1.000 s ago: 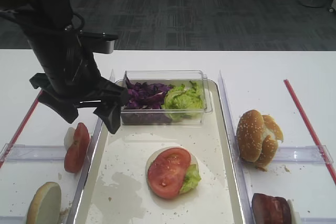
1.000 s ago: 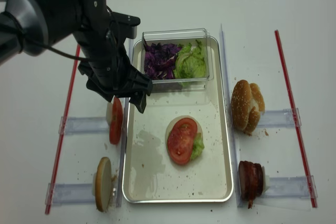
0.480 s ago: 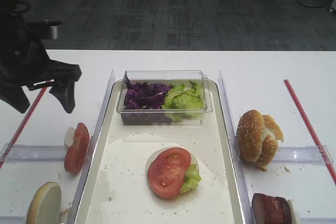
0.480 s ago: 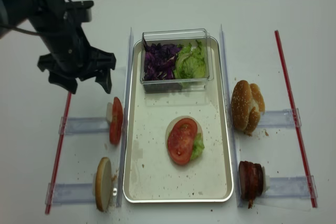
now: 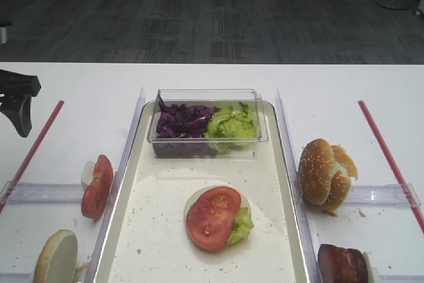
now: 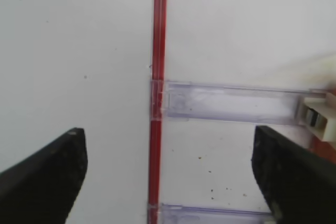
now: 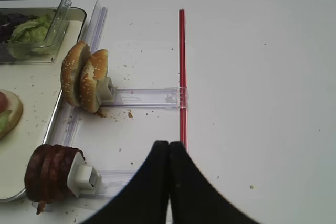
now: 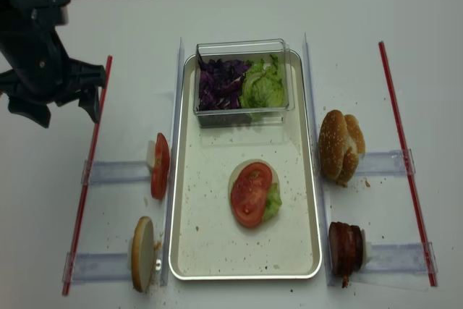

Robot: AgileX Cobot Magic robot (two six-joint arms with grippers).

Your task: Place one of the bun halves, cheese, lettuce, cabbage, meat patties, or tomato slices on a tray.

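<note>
On the tray (image 8: pixel 189 244), near its middle, a tomato slice (image 8: pixel 250 193) lies flat on a pale bun half (image 5: pixel 242 199), with a bit of lettuce (image 8: pixel 272 201) poking out at about 3 o'clock of the slice. At the tray's 12 o'clock end stands a clear tub (image 8: pixel 242 47) holding purple cabbage (image 8: pixel 221 83) on its left and more green leaf on its right. At 9 o'clock of the tray, off its rim, another tomato slice (image 8: pixel 160 166) stands on edge against a clear holder (image 8: pixel 116 172), and at 7 o'clock a bun half (image 8: pixel 141 253) stands on edge the same way. At 3 o'clock two seeded bun halves (image 8: pixel 338 145) lean together upright; at 5 o'clock the patties (image 8: pixel 345 248) stand in a row. The left claw (image 8: pixel 56 108) hangs at the tray's 10 o'clock, well apart from it, over the left red strip (image 8: pixel 90 166); its fingers (image 6: pixel 50 172) are spread wide with nothing between them. The right claw (image 7: pixel 168 145) shows only in its wrist view, fingers pressed together and holding nothing, held high and pointing towards the right red strip (image 7: pixel 182 72).
</note>
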